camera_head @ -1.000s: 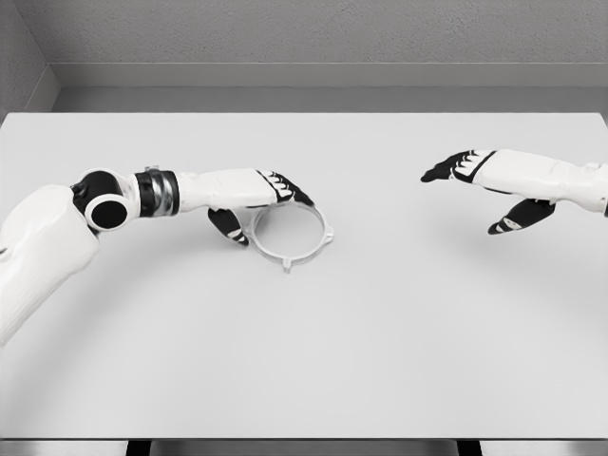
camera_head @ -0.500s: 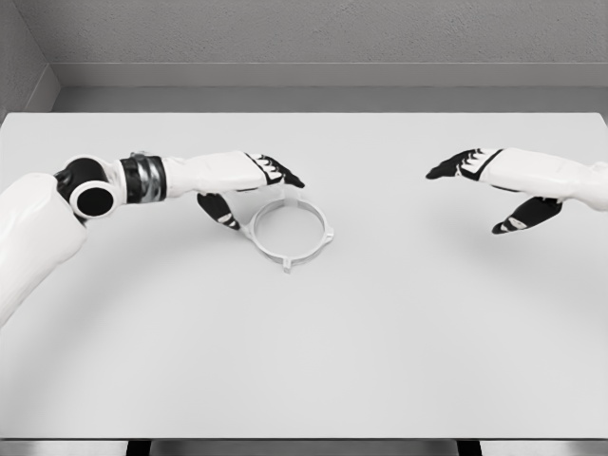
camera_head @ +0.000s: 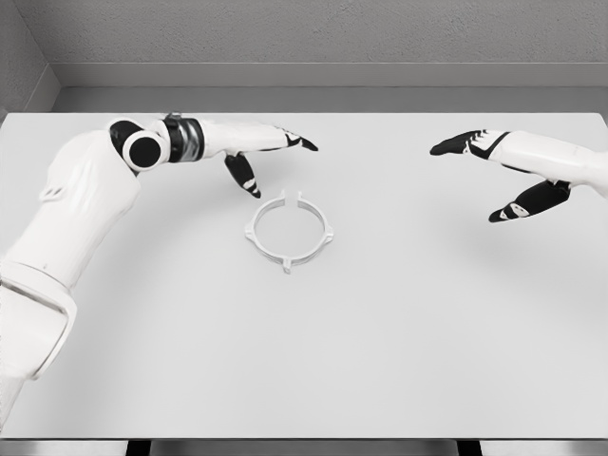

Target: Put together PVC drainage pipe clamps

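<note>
One white pipe clamp ring [camera_head: 289,231] is lying mid-table [camera_head: 380,332]; two open, empty hands are hovering: left hand [camera_head: 269,152] upper left, right hand [camera_head: 494,166] upper right.

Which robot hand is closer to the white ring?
The left hand. It hovers just above and left of the ring clamp, while the right hand is far off to the right.

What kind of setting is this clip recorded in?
Probably a simulated test bench, not a real workshop: a plain white table, bare grey walls, and one white ring clamp lying between the open left hand and right hand.
</note>
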Robot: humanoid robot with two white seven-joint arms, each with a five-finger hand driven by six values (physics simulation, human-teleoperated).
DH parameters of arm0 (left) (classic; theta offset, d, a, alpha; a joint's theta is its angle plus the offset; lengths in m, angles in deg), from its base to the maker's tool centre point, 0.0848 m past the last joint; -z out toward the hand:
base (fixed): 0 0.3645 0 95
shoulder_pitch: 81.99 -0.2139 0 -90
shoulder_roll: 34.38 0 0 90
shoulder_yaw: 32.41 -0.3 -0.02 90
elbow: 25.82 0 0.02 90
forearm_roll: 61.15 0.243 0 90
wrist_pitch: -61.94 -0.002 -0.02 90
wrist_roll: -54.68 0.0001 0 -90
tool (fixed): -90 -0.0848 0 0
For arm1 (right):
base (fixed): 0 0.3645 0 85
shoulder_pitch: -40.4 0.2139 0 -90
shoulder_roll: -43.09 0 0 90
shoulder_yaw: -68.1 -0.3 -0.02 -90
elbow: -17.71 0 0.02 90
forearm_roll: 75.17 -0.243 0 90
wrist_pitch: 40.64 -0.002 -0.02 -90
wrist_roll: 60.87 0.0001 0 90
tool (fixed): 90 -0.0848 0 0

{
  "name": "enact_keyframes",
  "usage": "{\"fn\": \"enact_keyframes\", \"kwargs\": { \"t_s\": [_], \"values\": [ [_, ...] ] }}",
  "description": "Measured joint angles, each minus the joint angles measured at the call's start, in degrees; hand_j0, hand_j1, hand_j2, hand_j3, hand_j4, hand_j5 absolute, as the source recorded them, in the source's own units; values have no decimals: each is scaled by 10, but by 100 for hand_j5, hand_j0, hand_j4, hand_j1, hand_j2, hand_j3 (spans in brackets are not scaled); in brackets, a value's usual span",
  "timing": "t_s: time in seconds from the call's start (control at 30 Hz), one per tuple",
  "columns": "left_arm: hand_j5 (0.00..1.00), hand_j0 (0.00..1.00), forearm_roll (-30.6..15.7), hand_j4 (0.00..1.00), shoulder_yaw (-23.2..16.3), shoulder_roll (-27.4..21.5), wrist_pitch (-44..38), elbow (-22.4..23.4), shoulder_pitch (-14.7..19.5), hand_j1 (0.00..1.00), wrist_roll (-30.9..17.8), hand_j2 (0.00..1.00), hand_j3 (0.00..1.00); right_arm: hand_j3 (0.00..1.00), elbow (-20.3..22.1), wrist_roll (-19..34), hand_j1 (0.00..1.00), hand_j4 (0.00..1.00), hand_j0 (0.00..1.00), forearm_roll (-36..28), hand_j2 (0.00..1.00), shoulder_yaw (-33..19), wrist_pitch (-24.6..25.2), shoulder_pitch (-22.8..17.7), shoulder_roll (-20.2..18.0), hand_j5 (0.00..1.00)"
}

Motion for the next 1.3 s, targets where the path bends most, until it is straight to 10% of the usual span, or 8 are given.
{"fn": "enact_keyframes", "kwargs": {
  "t_s": [0.77,1.3],
  "values": [
    [100,100,112,100,18,39,0,-17,11,100,1,100,100,100,3,0,100,100,100,-19,100,1,0,0,3,100],
    [100,100,230,100,-19,48,-19,-20,4,100,100,100,100,100,1,0,100,100,100,-18,100,2,0,-3,2,100]
  ]
}}
